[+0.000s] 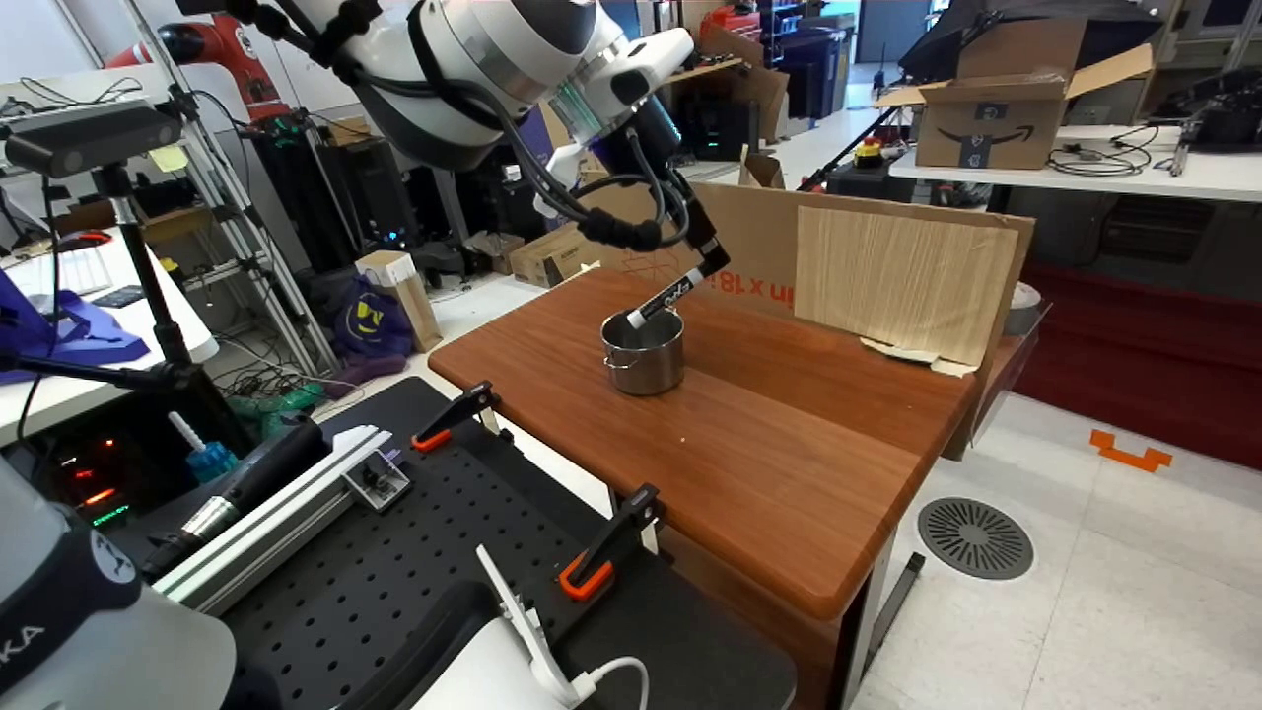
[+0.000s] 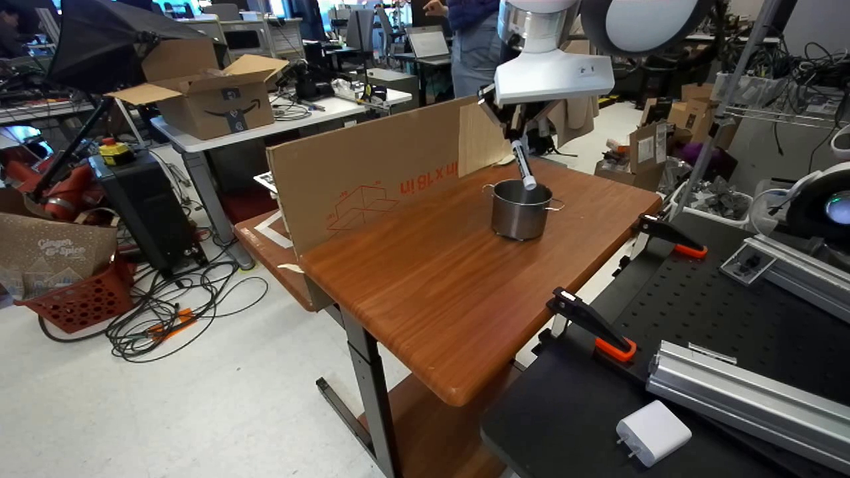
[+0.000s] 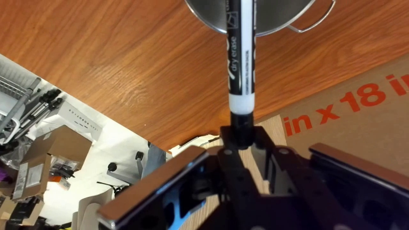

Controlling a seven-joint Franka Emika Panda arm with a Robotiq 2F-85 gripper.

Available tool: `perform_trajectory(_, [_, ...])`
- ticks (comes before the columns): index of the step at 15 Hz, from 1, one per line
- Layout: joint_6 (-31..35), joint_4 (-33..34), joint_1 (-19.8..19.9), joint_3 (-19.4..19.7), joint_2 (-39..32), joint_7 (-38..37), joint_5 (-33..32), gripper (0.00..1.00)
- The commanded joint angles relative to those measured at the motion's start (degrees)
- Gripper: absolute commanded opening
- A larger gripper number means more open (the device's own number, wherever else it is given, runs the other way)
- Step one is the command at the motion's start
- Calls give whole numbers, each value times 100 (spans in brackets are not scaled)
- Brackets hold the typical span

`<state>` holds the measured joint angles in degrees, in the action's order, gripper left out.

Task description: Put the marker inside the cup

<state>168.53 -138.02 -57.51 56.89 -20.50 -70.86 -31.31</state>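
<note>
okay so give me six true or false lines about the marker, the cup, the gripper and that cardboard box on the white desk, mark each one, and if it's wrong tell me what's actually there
1. The gripper holds the marker by its black end. True.
2. The marker's free end is orange. False: it is white.
3. The cup stands upright on the wooden table. True.
4. The marker lies loose on the table. False: it is gripped and slants down to the cup's opening.
5. The cardboard box on the white desk has open flaps. True.
6. The cup has no handle. False: a wire handle shows in the wrist view.
</note>
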Motion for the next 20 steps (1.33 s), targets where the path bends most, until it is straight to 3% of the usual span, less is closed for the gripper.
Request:
perform_trajectory(1, [246, -40, -278, 261, -244, -282, -183, 5])
perform_trajectory(10, [232, -14, -458, 199, -760, -486, -80, 5])
perform_trajectory(12, [262, -24, -538, 227, -909, -288, 221, 5])
perform_trajectory(13, [220, -28, -542, 217, -923, -243, 268, 44])
perform_trajectory(16, [191, -24, -539, 195, -984, -166, 412, 58])
perform_trajectory(20, [205, -34, -517, 183, -1004, -52, 607, 88])
